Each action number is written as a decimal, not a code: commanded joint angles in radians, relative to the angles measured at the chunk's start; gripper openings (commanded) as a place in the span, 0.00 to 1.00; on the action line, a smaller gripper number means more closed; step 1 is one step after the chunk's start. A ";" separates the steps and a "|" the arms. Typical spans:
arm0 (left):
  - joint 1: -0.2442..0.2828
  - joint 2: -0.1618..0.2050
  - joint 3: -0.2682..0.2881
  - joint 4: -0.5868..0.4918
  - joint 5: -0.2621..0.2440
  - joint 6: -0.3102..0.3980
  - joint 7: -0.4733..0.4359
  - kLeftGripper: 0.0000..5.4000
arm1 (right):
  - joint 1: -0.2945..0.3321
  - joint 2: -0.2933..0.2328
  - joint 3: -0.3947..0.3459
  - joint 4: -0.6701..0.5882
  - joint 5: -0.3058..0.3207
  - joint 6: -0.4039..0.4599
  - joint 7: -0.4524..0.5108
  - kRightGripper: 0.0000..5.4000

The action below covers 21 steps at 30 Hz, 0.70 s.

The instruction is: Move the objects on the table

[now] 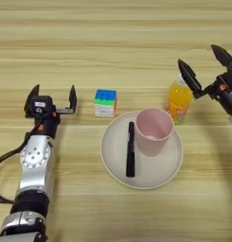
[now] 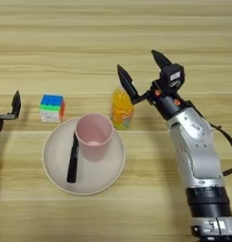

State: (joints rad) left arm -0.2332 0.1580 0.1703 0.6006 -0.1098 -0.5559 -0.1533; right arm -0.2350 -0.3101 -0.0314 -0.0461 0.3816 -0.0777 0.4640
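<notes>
Right gripper point(image 2: 142, 71), jaws spread, hangs just behind the juice bottle point(image 2: 122, 109), probably lining up a grasp; left gripper point(image 1: 52, 98) idles released.

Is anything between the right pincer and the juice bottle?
Nothing visible. The right pincer is open just behind and to the right of the orange-juice bottle, with bare table around its fingers. The pink cup stands on the bottle's near left side, away from the pincer.
</notes>
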 commanded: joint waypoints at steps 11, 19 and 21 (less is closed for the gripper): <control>-0.011 -0.006 -0.005 0.003 0.012 -0.003 0.006 1.00 | 0.024 -0.008 0.060 0.094 -0.107 0.116 0.039 1.00; -0.007 -0.007 -0.004 -0.003 0.013 -0.003 0.006 1.00 | 0.032 -0.004 0.074 0.143 -0.142 0.127 0.056 1.00; -0.007 -0.007 -0.004 -0.004 0.013 -0.002 0.006 1.00 | 0.032 -0.005 0.075 0.149 -0.150 0.124 0.056 0.98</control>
State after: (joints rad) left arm -0.2334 0.1486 0.1705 0.6005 -0.1032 -0.5561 -0.1506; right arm -0.2129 -0.3138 0.0386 0.0928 0.2491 0.0363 0.5125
